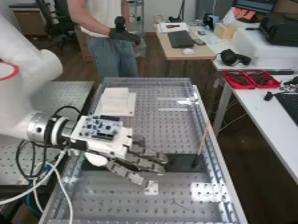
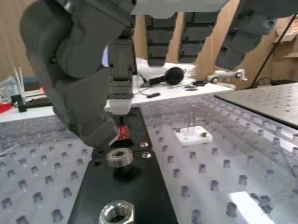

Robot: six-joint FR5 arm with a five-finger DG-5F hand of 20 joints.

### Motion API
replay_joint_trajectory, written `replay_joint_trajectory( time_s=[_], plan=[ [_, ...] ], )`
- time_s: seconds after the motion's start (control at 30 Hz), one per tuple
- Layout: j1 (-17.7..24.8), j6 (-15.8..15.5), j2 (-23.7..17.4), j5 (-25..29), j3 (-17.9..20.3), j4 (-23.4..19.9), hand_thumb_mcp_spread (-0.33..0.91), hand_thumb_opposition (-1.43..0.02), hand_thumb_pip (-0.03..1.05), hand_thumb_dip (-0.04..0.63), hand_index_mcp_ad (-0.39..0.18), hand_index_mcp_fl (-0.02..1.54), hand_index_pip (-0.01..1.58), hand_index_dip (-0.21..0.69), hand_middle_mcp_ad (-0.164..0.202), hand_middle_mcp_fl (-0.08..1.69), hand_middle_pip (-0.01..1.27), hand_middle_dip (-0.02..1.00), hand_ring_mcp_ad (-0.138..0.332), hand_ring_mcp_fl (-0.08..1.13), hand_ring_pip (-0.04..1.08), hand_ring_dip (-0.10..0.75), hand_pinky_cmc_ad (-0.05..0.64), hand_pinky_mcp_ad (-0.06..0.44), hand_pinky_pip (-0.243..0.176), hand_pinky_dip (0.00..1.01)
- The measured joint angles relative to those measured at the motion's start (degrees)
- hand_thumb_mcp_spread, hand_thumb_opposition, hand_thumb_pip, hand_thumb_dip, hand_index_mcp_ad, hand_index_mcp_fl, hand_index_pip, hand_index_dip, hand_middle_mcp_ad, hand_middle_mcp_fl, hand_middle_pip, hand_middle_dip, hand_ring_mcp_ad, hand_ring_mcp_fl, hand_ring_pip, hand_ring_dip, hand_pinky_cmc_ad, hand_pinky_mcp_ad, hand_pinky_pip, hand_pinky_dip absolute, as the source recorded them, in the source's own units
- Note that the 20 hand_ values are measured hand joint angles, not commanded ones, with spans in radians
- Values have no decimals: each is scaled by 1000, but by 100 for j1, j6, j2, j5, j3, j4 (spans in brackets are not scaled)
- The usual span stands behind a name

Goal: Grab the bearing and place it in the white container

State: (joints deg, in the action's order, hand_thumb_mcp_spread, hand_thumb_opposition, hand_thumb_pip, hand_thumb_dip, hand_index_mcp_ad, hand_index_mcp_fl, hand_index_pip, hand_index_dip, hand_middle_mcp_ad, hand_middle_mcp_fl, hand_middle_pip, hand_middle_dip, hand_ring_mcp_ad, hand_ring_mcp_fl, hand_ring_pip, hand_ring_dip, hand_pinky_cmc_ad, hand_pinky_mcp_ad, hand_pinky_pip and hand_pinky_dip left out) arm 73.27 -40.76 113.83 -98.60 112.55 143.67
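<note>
In the high view the hand point(image 1: 136, 160) is over the middle of the bench, its fingers extended above the black strip. The wrist view has the hand point(image 2: 76, 75) open, with its thumb tip just above and beside the bearing point(image 2: 120, 157). That small metal ring is at the black strip point(image 2: 136, 192), with a dark shadow below it and a gap between it and the thumb. Toward the bench's far end in the high view lies the white container point(image 1: 116, 102), low and rectangular.
A metal nut point(image 2: 117, 212) is on the strip near the bearing. Beside the strip is a small white block with thin pins point(image 2: 193, 135). A thin wooden stick point(image 1: 203, 140) stands near the bench's right rail point(image 1: 216, 150). Cables hang below the arm.
</note>
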Motion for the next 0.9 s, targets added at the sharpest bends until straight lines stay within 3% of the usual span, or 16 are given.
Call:
replay_joint_trajectory(
  time_s=[0.9],
  plan=[
    [216, 537, 125, 601, 241, -483, 429, -866, 620, 314, -161, 7, 1464, 188, 17, 0, 127, 171, 72, 10, 89, 75, 335, 230, -61, 176]
  ],
)
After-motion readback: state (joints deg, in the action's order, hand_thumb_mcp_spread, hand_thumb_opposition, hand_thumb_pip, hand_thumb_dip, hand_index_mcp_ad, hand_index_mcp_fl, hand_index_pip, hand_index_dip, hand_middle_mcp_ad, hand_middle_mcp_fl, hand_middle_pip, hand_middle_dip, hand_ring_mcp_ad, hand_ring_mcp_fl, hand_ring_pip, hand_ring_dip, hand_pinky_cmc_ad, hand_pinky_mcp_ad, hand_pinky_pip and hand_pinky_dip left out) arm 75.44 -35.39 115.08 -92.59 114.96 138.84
